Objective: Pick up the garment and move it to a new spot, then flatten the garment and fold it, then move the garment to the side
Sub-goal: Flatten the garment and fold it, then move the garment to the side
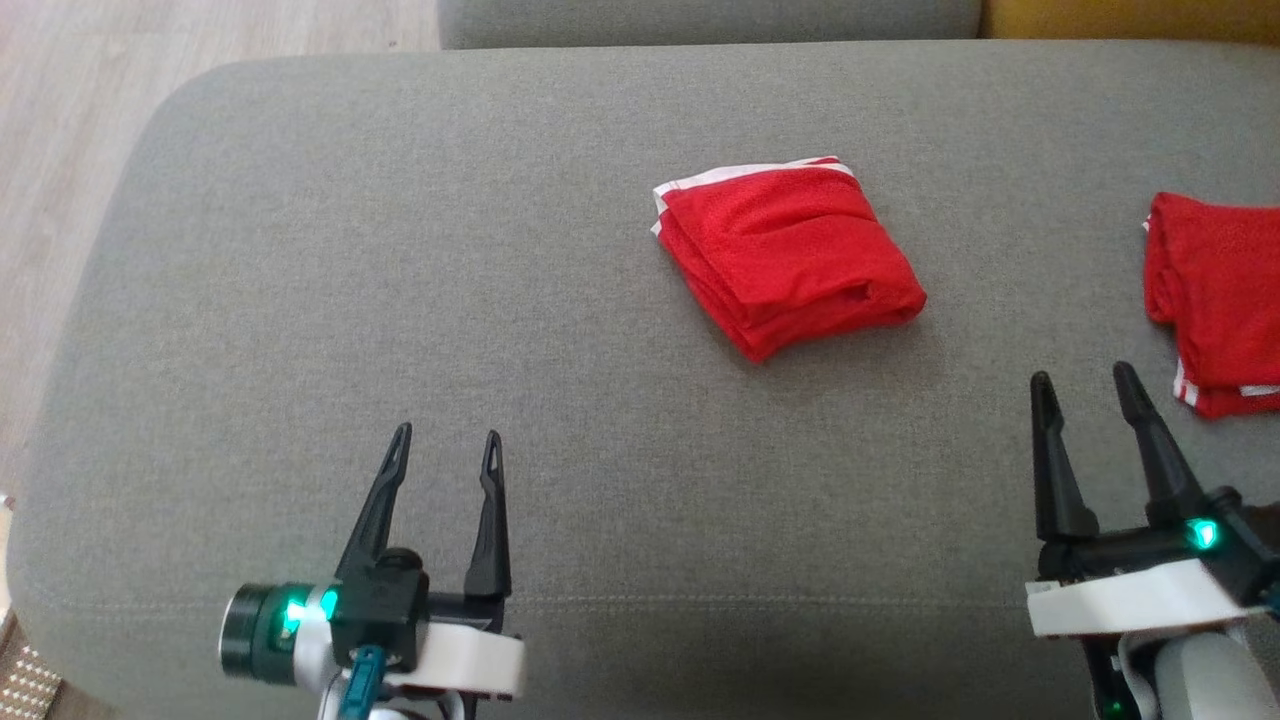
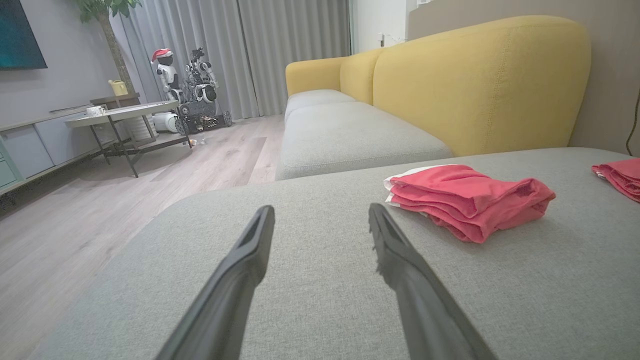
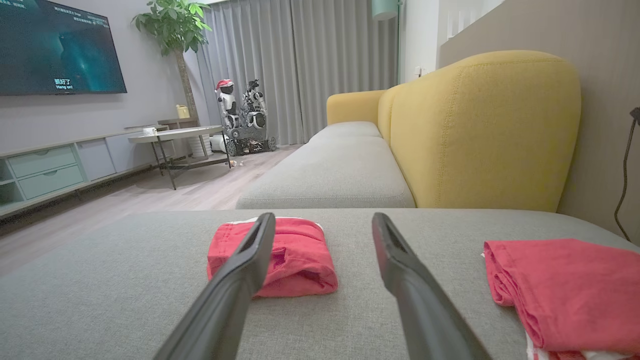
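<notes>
Fingers gape clear of folded garment; wrist views add yellow backrest.

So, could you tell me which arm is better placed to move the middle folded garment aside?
Probably the right: the right gripper, open, sits nearer the folded garment than the left gripper, and beside the other red garment.

Yel. sofa, gry curtains, wood flr

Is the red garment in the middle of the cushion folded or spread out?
Folded. The red garment sits as a compact bundle on the grey cushion, stacked layers showing along its edge.
</notes>
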